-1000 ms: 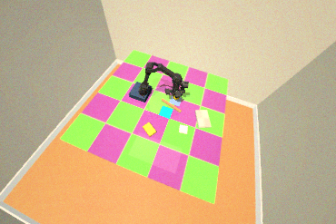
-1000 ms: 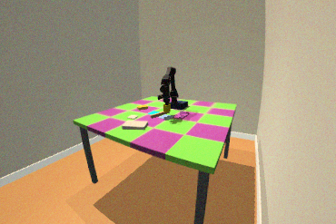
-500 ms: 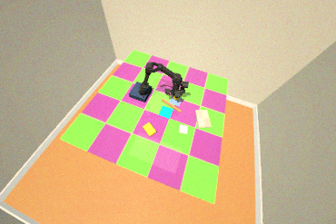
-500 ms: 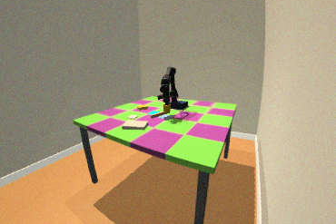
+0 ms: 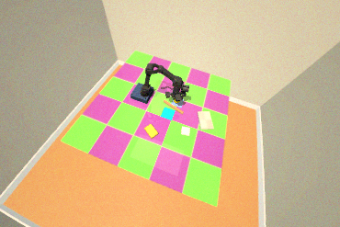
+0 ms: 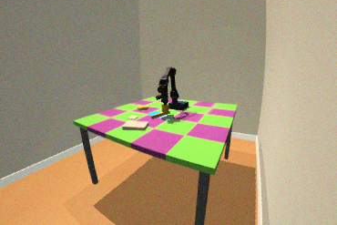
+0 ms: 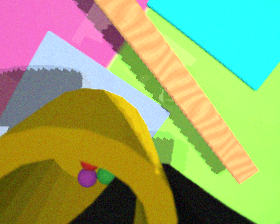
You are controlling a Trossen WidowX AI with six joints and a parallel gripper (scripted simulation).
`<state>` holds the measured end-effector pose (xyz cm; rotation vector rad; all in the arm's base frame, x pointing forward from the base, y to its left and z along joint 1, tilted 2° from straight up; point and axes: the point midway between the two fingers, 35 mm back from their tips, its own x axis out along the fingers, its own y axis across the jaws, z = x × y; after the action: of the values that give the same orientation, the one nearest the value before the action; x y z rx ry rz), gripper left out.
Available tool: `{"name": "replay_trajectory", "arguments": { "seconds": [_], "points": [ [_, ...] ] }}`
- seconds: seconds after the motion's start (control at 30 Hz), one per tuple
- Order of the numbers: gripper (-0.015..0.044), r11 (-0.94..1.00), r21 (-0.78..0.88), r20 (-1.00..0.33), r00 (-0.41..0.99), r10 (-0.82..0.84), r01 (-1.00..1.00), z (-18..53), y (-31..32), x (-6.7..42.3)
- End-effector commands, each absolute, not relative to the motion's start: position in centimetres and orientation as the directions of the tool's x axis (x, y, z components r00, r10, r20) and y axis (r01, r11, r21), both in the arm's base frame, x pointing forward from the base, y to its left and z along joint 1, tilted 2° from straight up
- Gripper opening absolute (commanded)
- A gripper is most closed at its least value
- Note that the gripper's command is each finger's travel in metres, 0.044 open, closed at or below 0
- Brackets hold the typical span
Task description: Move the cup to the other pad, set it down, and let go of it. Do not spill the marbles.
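My gripper [image 5: 177,98] [image 6: 164,104] is shut on a mustard-yellow cup [image 5: 177,103] [image 6: 165,108] [image 7: 91,130]. The wrist view looks down into the cup: a purple marble [image 7: 86,178], a green marble [image 7: 105,176] and a red marble [image 7: 89,166] lie at its bottom. The cup hangs upright a little above a pale blue pad [image 7: 136,102], and its shadow falls on the pad. A cyan pad [image 5: 167,113] [image 7: 231,35] lies close by. A wooden bar [image 5: 173,107] [image 7: 181,95] lies flat between the two pads. A black finger shows at the bottom of the wrist view.
The arm's base [image 5: 141,93] stands on the chequered table [image 5: 202,178] [image 6: 196,151]. A yellow block [image 5: 151,130], a small white block [image 5: 186,130] and a cream slab [image 5: 205,119] [image 6: 135,125] lie in front of the pads.
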<state>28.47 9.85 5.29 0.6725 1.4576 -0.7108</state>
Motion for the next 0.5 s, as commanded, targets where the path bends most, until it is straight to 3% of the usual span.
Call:
{"name": "replay_trajectory", "arguments": {
  "seconds": [0.0, 0.47],
  "points": [
    [0.0000, 0.636, -0.017, -1.000, -0.003, -0.023, 0.772, 5.4, 8.8, 28.4],
    [0.0000, 0.635, -0.019, -1.000, -0.003, -0.026, 0.772, 5.5, 5.6, 28.1]
  ]
}}
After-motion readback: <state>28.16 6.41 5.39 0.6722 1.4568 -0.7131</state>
